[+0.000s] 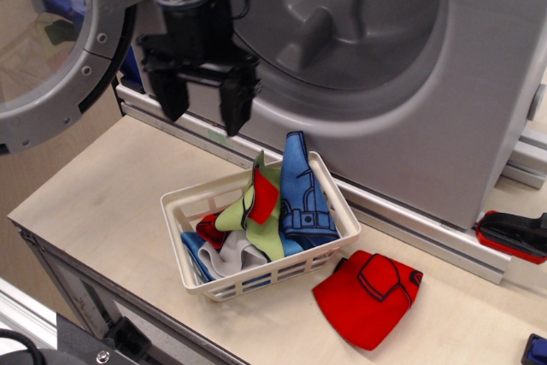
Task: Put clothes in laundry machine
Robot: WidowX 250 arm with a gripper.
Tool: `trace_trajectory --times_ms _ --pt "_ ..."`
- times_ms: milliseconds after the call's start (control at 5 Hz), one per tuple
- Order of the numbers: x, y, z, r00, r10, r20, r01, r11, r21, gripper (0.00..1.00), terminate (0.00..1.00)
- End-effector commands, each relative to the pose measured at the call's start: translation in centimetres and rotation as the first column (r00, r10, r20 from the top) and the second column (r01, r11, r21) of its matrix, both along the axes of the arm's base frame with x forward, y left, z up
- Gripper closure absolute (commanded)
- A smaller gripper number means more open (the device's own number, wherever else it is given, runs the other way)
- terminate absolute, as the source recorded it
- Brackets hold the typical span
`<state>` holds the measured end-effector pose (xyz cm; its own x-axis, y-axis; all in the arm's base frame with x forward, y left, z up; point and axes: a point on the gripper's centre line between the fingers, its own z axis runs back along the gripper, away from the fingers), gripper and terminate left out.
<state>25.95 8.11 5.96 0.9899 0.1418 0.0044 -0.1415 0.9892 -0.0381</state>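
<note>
Silver-grey laundry machine (410,100) fills the back, drum open, porthole door (51,49) swung out at left. Pale counter (102,194) in front. White basket (256,279) on counter holds most clothes (256,220): lime green, blue, red, grey, lt blue. Red garment (367,297) flat on counter, just beside basket. Pincer (203,104) up-left of basket, jaws spread, empty.

Single raised front view, angled down over the table (102,203) toward the laundry machine (479,83), fairly near.
</note>
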Motion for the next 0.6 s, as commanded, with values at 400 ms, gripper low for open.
trace_trajectory --times_ms 400 --pt "0.7 -3.4 -3.5 0.918 0.396 -0.017 -0.396 0.917 -0.047 0.00 0.00"
